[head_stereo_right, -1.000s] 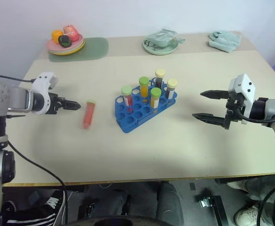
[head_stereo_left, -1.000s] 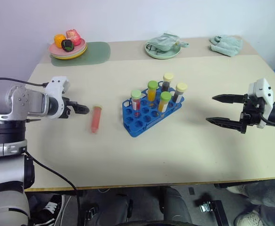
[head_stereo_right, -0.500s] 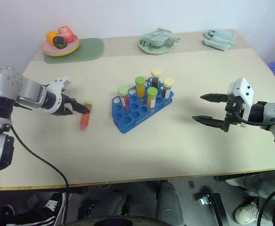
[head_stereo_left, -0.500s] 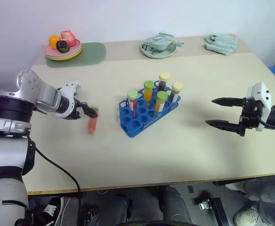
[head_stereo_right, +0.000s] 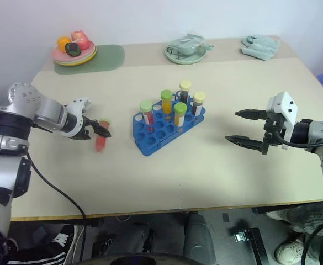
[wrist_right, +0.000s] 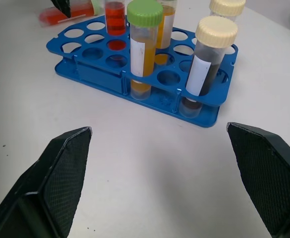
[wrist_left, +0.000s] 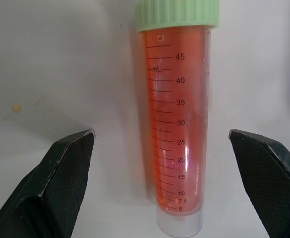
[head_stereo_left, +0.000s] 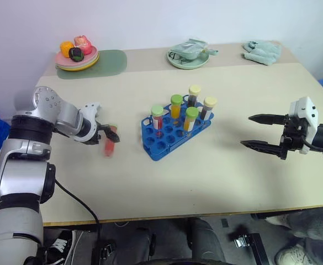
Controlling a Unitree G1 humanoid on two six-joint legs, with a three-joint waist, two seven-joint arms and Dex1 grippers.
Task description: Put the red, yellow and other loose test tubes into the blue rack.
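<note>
Your left gripper (wrist_left: 159, 163) sits low over the table (head_stereo_left: 216, 171), toward its left edge, with the one loose test tube (wrist_left: 177, 124) lying flat between its two fingers. The jaws are spread wide: in the left wrist view each black finger (wrist_left: 68, 168) stands clear of the tube with bare table on both sides, so nothing is held. That tube holds pinkish-red liquid under a green cap, and its printed scale faces up. From the head camera you see it (head_stereo_left: 110, 144) lying just beside the left end of the blue rack (head_stereo_left: 169, 141), apart from it.

The blue rack stands near the middle of the table, set at a slant. Five capped tubes are upright in it: a red one with a green cap (head_stereo_left: 158, 116) at the left end, two yellow-orange ones with green caps (head_stereo_left: 176, 106) and (head_stereo_left: 191, 117), and two dark ones with cream caps (head_stereo_left: 195, 94) and (head_stereo_left: 208, 106) toward the right end.

Your right gripper (head_stereo_left: 263, 132) hovers above the table near its right edge, well apart from the rack, fingers wide apart and empty, pointing toward the rack.

Along the far edge you have a plate of toy food (head_stereo_left: 75, 53) at the left corner, a pale green dish (head_stereo_left: 188, 56) in the middle, and a crumpled cloth (head_stereo_left: 261, 52) toward the right.
</note>
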